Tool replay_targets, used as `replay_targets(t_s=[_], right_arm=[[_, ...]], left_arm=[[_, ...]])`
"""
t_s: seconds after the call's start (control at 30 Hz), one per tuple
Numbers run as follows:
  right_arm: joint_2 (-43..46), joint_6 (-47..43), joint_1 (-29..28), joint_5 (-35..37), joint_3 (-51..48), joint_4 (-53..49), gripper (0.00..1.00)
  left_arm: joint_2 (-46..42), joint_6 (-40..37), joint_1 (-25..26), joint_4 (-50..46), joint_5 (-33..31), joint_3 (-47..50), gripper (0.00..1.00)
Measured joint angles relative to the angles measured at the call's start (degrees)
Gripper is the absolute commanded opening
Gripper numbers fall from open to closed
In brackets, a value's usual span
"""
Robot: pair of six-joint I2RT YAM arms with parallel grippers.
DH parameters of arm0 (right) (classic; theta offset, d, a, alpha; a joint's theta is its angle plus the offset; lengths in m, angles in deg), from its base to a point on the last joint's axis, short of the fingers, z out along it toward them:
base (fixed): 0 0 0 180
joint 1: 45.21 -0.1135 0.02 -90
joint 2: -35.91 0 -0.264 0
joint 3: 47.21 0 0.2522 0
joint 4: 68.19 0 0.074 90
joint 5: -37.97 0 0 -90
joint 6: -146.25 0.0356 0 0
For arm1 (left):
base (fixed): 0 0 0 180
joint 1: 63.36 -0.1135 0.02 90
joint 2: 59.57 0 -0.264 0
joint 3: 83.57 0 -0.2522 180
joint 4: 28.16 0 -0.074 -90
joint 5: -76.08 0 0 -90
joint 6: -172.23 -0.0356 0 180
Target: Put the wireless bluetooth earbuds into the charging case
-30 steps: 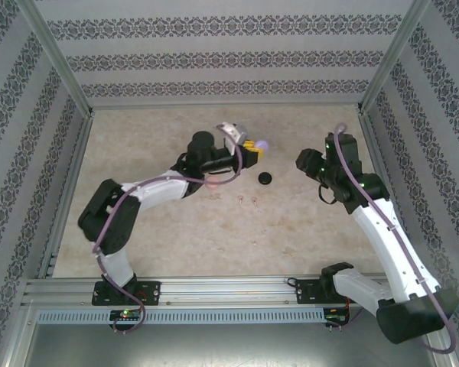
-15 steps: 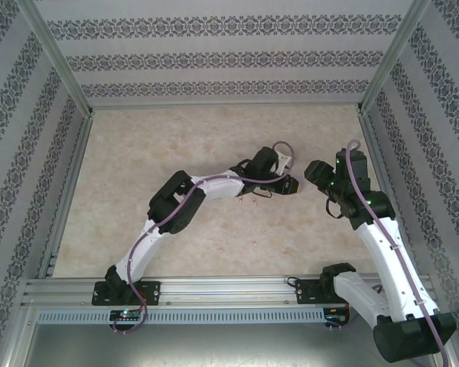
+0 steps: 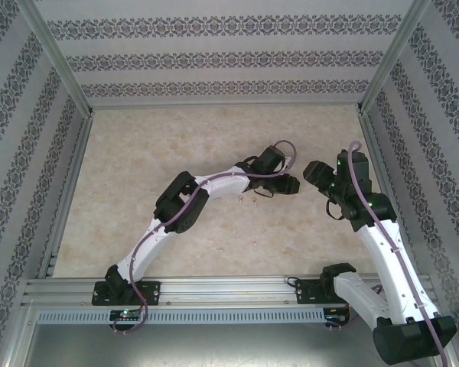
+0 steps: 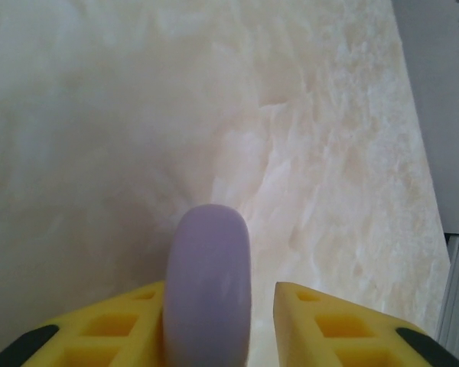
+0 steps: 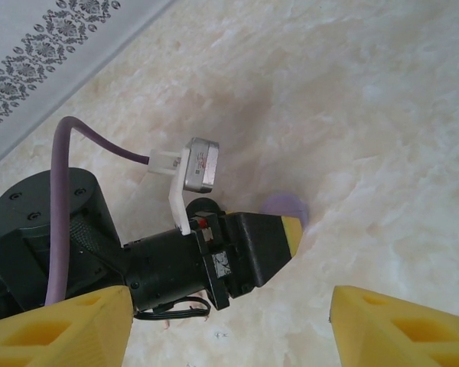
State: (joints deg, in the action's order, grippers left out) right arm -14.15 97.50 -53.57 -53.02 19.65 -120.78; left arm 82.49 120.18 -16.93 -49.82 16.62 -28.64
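Between the two fingers (image 4: 122, 329) of the open left pincer (image 4: 220, 290), one lilac case (image 4: 206, 260), small gap at 3 o'clock. Spread wide above the counter (image 4: 138, 115), the right pincer (image 5: 231, 294).

Pale marbled tabletop (image 3: 138, 153), patterned walls (image 3: 229, 57) around, metal rail (image 3: 214, 290) in front

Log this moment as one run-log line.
left hand: open, lilac case between fingers, gap on one side | right hand: open, empty, over table
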Motion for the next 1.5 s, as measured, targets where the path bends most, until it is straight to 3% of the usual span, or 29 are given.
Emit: replay_targets(t_s=[0.33,0.53,0.97,1.5], right_arm=[[0.00,0.44,0.00,-0.11,3.15,-0.68,0.75],[-0.42,0.55,0.00,0.20,5.33,-0.90,0.75],[-1.49,1.07,0.00,2.10,5.99,-0.90,0.74],[-1.49,1.07,0.00,3.74,5.99,-0.87,0.75]], left_arm=[[-1.40,-3.78,0.00,-5.53,-2.45,-1.27,0.58],[-6.60,-6.60,-0.07,-10.62,-5.42,-1.22,0.68],[-10.08,-7.50,-0.28,-11.43,-3.65,0.09,0.67],[3.15,-10.36,2.51,-26.32,-11.13,-16.59,0.67]])
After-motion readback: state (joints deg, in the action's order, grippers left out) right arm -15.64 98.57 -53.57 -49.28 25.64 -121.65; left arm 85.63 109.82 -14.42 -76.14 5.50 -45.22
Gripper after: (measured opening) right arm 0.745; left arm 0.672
